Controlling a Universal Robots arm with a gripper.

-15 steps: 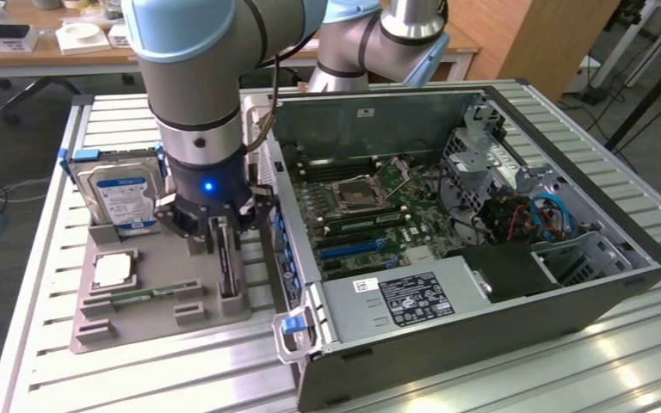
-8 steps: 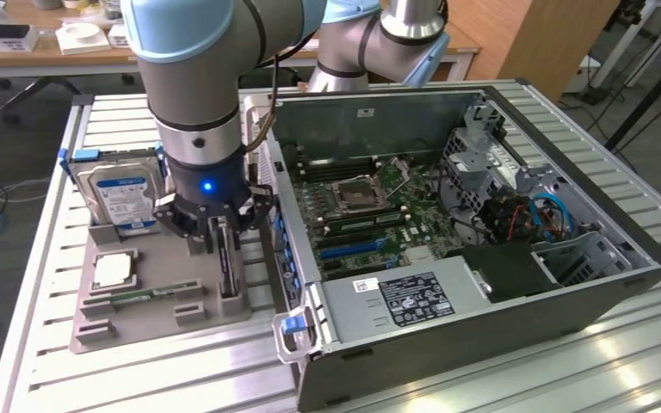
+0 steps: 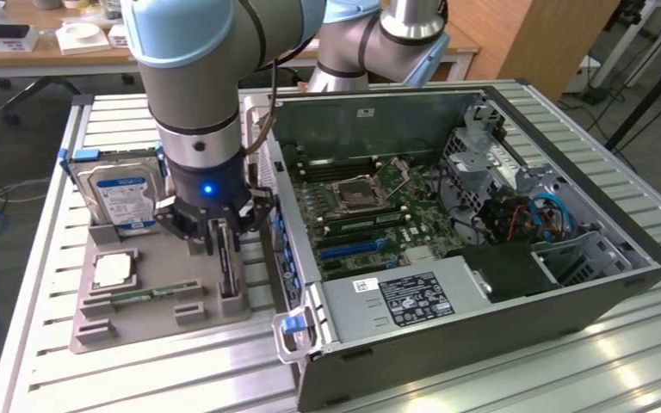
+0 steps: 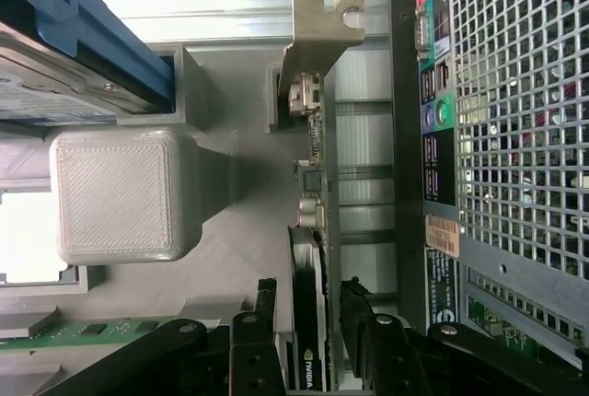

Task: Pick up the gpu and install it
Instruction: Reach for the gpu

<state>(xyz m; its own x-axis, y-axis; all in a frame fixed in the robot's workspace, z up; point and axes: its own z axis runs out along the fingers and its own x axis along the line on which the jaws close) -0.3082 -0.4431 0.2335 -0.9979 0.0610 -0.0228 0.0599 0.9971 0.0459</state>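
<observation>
**Gpu on edge in the grey holder, pincer part open astride it**

Gpu [image 3: 230,268] stands on its long edge in a slot of the grey holder [image 3: 147,325], along the side of the holder nearest the open computer case [image 3: 480,331]. The wrist view shows it edge-on: a green board with a dark face, and a pale metal bracket [image 4: 317,28] at the end away from the fingers.

The pincer [image 3: 221,237] hangs low over the card with its jaws part open, one finger on each side. In the wrist view a clear gap shows beside one of the fingers [image 4: 265,322]. The other sits close to the board, and I cannot tell whether it touches. The card sits in its slot.

Toward the exterior view's left, the same holder carries a hard drive [image 3: 121,196] with a blue label, standing upright. A processor chip [image 3: 114,269] lies flat there too, and a narrow memory stick [image 3: 135,297] sits in a groove.

Holder and case rest side by side on the slatted metal tabletop [image 3: 606,366]. The case lies on its side with the motherboard [image 3: 365,206] exposed.
</observation>
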